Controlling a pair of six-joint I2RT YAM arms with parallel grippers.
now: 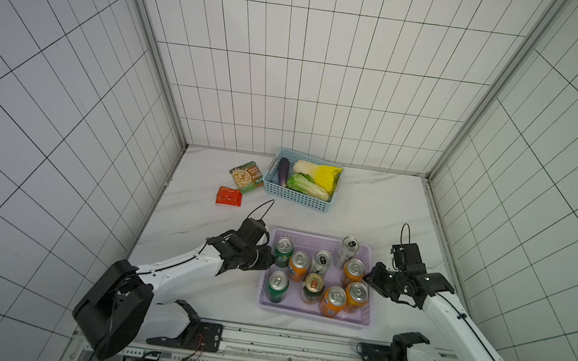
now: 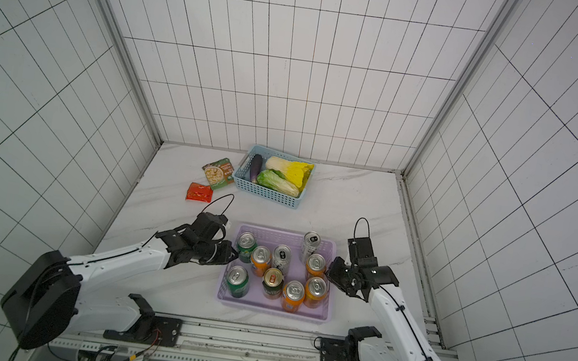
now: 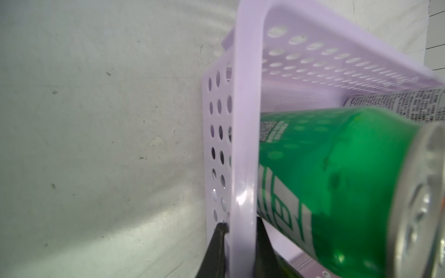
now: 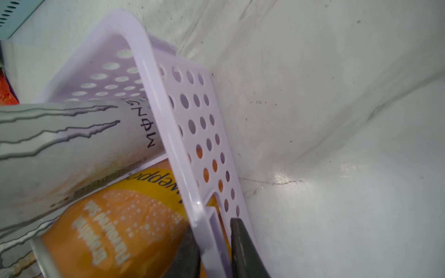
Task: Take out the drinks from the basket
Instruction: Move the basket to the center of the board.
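A: Grippers, quick.
B: The left gripper (image 1: 270, 259) is clamped on the basket (image 1: 313, 316), on its left end wall. The wrist view shows one finger outside the perforated wall and one inside, with the rim pinched between them. The right gripper (image 1: 367, 277) grips the right end wall the same way, by the handle cut-out.
A: Any can held?
B: No, only plastic in both.
A: Drinks?
B: All nine drinks (image 1: 321, 263) stand upright inside the basket on the table (image 1: 198, 222). None are out yet.
A: Key relation?
B: The basket's long axis runs across from one arm to the other, with a gripper at each short end. The cans lie inward from each gripper, just past the wall. A green can (image 1: 283, 252) is just beside the left gripper's inner finger. An orange can (image 1: 354, 272) is just beside the right one's.
A: Nearest arm?
B: Left for the green cans, right for the orange can and the slim silver can (image 1: 347, 251) behind it. My guess is that a gripper has to release the wall and clear the rim. The cans' axes are vertical, so it would then take a can around the body.
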